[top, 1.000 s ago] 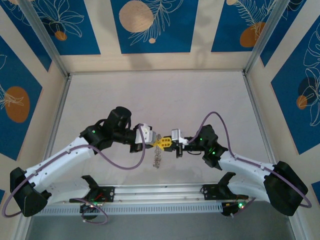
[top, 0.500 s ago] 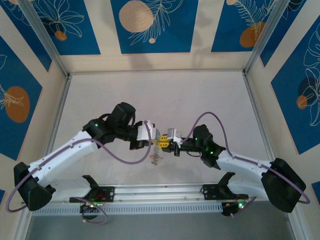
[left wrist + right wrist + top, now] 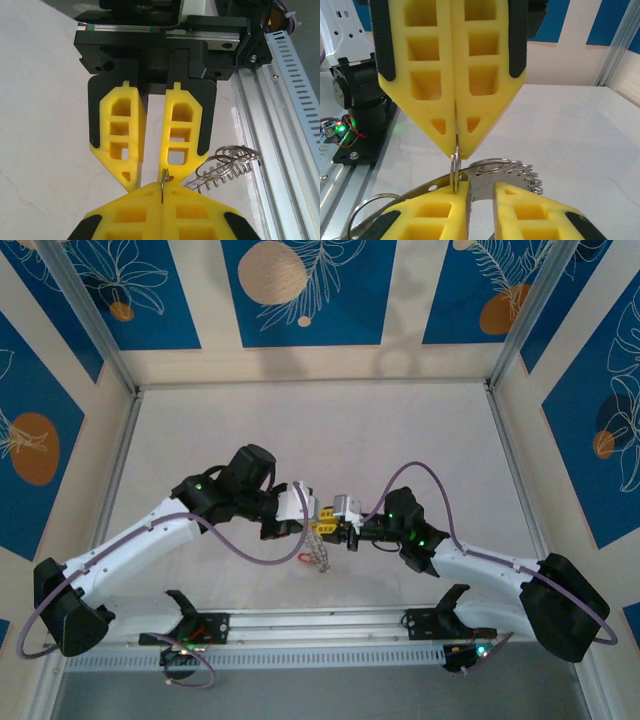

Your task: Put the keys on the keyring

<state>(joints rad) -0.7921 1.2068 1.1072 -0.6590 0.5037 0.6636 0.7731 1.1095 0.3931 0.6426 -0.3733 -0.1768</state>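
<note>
Keyring (image 3: 163,181): pinched edge-on at the tips of the left gripper (image 3: 456,150), held in the air just beyond the middle of the rail (image 3: 320,625) and clear of the table (image 3: 330,440).
Change: over the last second the two grippers have stayed close together beyond the rail's middle, their tips nearly meeting. The bunch of wire loops (image 3: 222,162) hanging from the keyring has swung. A red piece (image 3: 305,558), probably a key head, is now seen on the side of the bunch toward the rail's left end.
Meaning: the approach is judged complete and the threading step is at hand. No key can be confirmed as already on the ring's wire.
Left arm (image 3: 150,535): stretched up from the rail's left end, elbow raised, wrist turned toward the rail's middle.
Left gripper: clenched on the keyring, pads pressed flat with only the wire between them.
Right gripper (image 3: 151,172): set tip to tip against the left one, fingers slightly parted, nothing seen clamped. One fingertip lies just beside the ring. A flat metal strip is seen through the gap from the right wrist, but whether it is a key cannot be told.
Right arm (image 3: 480,565): mirrored from the rail's right end, wrist low and level.
</note>
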